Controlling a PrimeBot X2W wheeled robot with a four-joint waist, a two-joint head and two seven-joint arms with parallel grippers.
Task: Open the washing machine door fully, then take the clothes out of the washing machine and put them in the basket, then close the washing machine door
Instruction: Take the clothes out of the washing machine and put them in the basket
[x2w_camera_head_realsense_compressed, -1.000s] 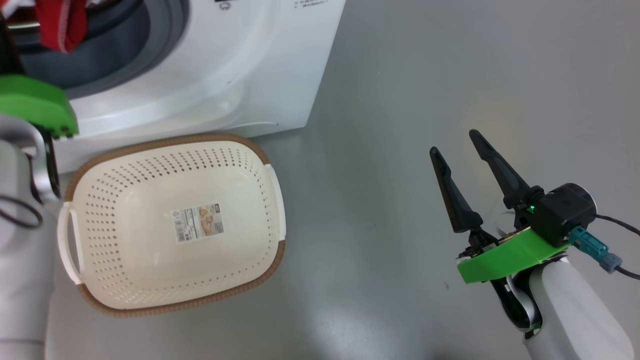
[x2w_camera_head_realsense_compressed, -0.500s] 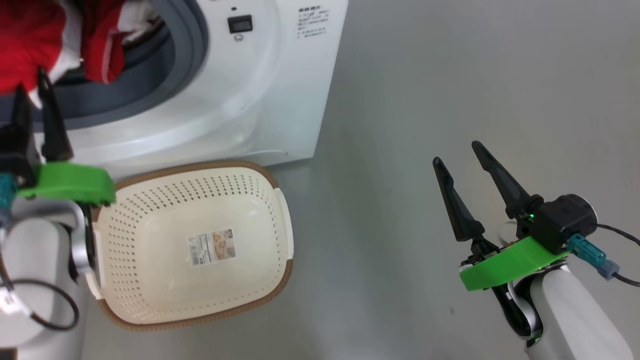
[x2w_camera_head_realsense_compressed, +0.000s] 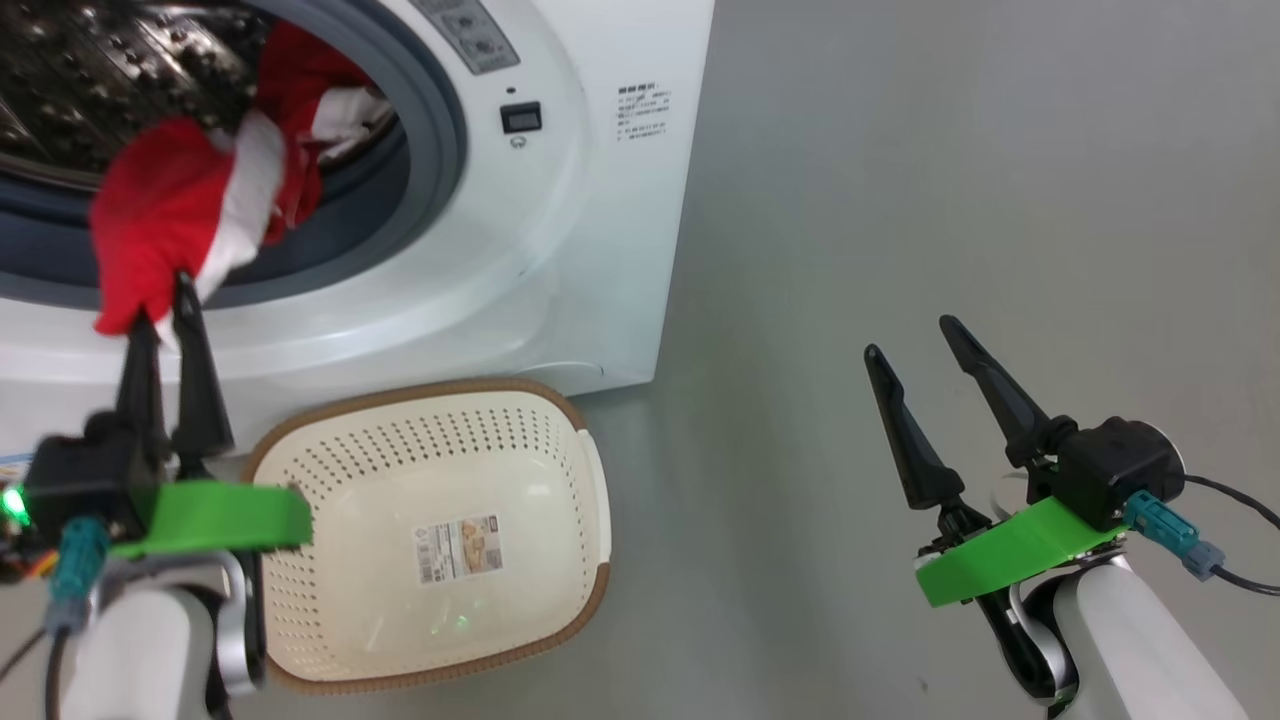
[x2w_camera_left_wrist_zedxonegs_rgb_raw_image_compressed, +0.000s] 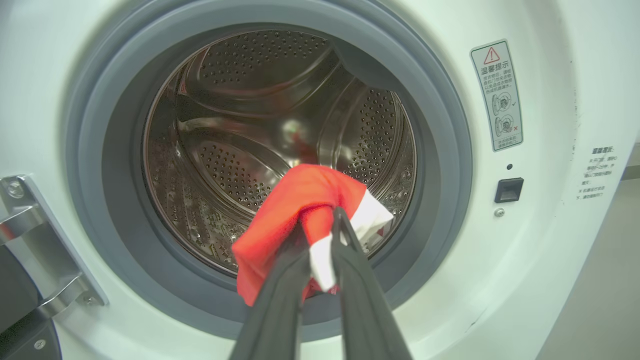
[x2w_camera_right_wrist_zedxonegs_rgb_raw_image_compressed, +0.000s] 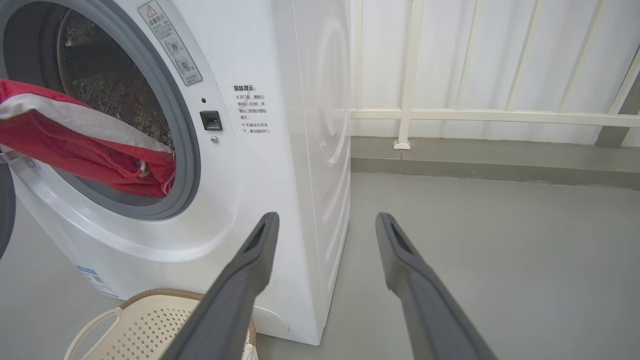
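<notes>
Your biggest item, the washing machine (x2w_camera_head_realsense_compressed: 600, 250), stands straight ahead of the left jaws. Its round opening faces them, with the steel drum (x2w_camera_left_wrist_zedxonegs_rgb_raw_image_compressed: 240, 125) and the grey rubber ring (x2w_camera_left_wrist_zedxonegs_rgb_raw_image_compressed: 440, 150) just beyond the fingertips. Seen from the right jaws, the machine sits ahead and off to their left.

The grey floor (x2w_camera_head_realsense_compressed: 900, 200) stretches under and beyond the right jaws. The basket (x2w_camera_head_realsense_compressed: 470, 386) rests on that floor at the foot of the machine, lower than the left jaws' tips and just beside the left wrist, well to the left of the right jaws (its sticker (x2w_camera_head_realsense_compressed: 458, 548) faces up from the bottom).

The clothes (x2w_camera_head_realsense_compressed: 160, 230) are red fabric with white trim. One end is caught at the tips of the left jaws, and the rest trails back over the rubber ring into the drum.

Your left gripper (x2w_camera_head_realsense_compressed: 162, 305) has its jaws pressed together on that fabric. Your right gripper (x2w_camera_head_realsense_compressed: 910, 337) has its jaws spread apart, with bare floor showing between them. A small black latch slot (x2w_camera_left_wrist_zedxonegs_rgb_raw_image_compressed: 508, 190) sits to the right of the left jaws.
</notes>
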